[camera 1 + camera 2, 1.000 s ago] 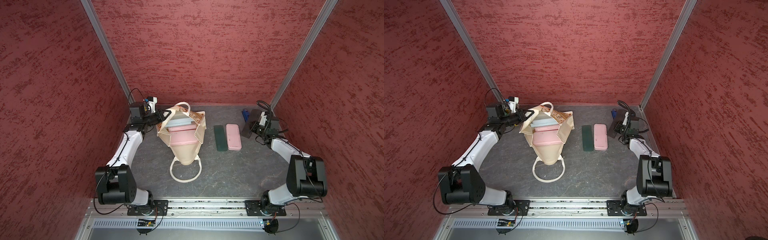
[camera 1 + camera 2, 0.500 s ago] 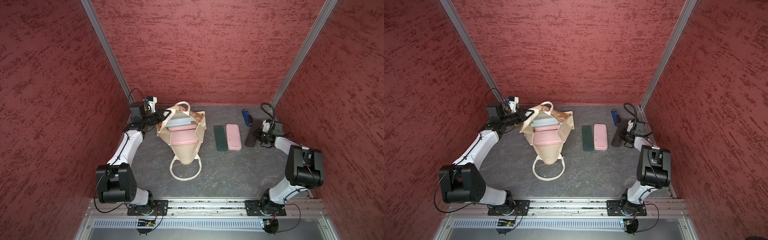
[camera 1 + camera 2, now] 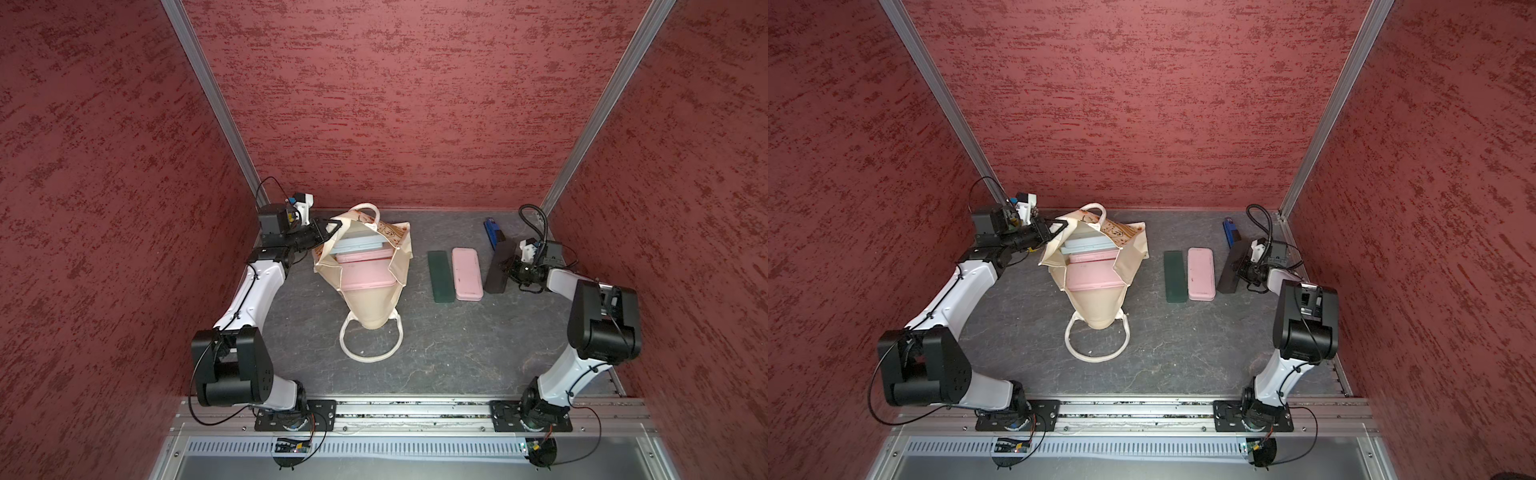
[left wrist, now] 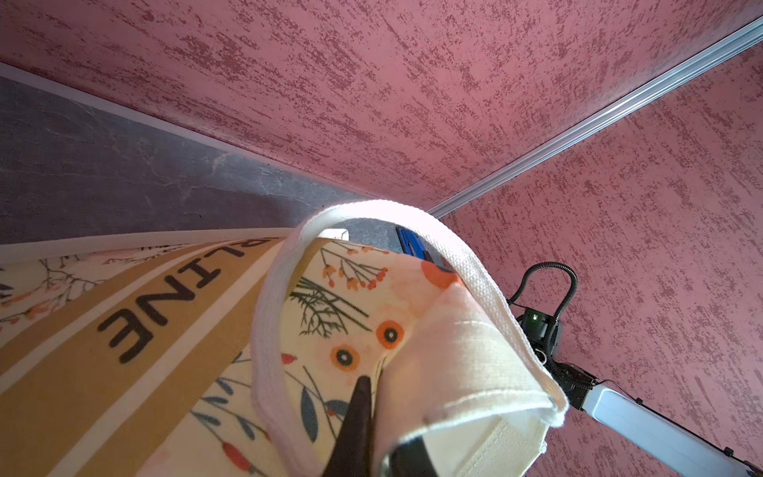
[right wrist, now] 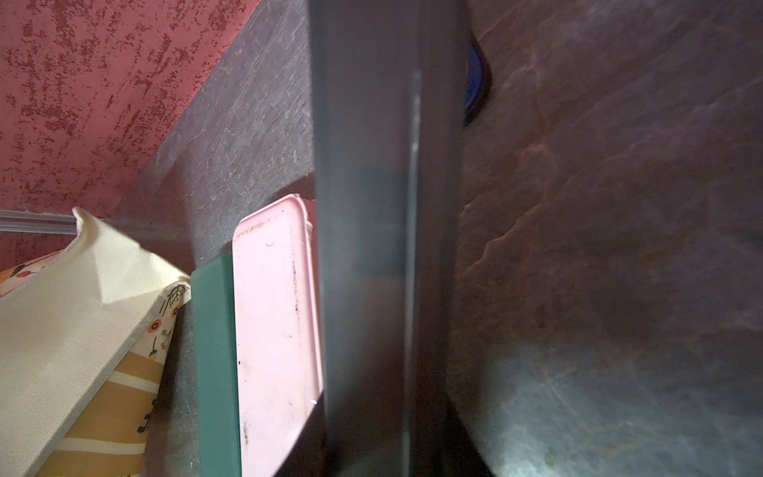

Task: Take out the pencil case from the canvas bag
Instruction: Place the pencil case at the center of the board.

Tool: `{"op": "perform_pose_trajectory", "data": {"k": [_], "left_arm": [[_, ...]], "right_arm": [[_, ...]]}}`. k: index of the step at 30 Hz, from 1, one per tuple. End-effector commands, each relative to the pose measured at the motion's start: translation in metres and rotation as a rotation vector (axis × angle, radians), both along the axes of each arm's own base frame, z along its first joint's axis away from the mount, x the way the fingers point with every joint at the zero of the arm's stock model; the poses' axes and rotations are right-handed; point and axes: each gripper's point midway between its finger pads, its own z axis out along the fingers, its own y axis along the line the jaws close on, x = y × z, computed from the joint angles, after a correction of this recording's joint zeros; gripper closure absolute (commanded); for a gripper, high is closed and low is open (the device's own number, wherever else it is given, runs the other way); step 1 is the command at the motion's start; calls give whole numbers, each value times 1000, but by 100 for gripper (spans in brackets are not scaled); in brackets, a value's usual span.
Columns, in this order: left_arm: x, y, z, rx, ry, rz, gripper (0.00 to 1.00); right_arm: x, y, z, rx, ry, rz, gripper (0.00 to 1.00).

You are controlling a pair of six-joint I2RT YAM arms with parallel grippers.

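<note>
The cream floral canvas bag (image 3: 370, 307) (image 3: 1096, 307) stands on the table, its mouth facing up. My left gripper (image 3: 330, 227) (image 4: 371, 384) is shut on its upper rim and holds the mouth open. Inside show a light blue pencil case (image 3: 359, 243) and pink ones (image 3: 365, 276). My right gripper (image 3: 513, 270) (image 5: 384, 454) is shut on a black pencil case (image 3: 498, 268) (image 5: 371, 247), low at the table just right of a pink case (image 3: 467, 273). The wrist view shows that black case edge-on between the jaws.
A dark green case (image 3: 440, 276) and the pink case (image 5: 276, 309) lie side by side right of the bag. A blue case (image 3: 492, 232) lies by the back right corner. The bag's white handle (image 3: 370, 345) loops toward the front. Red walls enclose three sides.
My right arm has brought the black case forward and down beside the pink case, uncovering more of the blue case. It has barely moved in the last half second. The left gripper and bag are unchanged.
</note>
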Motion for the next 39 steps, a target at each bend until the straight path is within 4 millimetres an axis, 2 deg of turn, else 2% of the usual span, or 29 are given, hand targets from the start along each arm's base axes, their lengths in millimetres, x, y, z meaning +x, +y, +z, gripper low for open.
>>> {"op": "perform_pose_trajectory", "data": {"k": [1, 3, 7, 11, 17, 22, 28, 34, 39], "left_arm": [[4, 8, -13, -8, 41, 28, 97], [4, 8, -13, -7, 40, 30, 97], [4, 9, -14, -8, 42, 30, 97], [4, 8, -13, -9, 42, 30, 97], [4, 8, -13, -11, 40, 29, 97], [3, 8, -12, -10, 37, 28, 97], [3, 8, -10, -11, 33, 29, 97], [2, 8, -10, -16, 35, 28, 97], [3, 8, -9, -20, 32, 28, 97]], "right_arm": [[-1, -7, -8, -20, 11, -6, 69], [-2, -7, -8, -19, 11, -6, 67], [-6, -6, -8, -17, 7, -5, 75], [-11, -6, -10, -20, 14, -6, 73], [-13, -7, -13, -22, 24, -15, 59], [-11, -15, -8, -60, 18, -42, 51], [-15, -33, 9, -160, -7, -116, 39], [-22, -40, 32, -199, -62, -169, 37], [-26, -32, 60, -183, -146, -176, 37]]}}
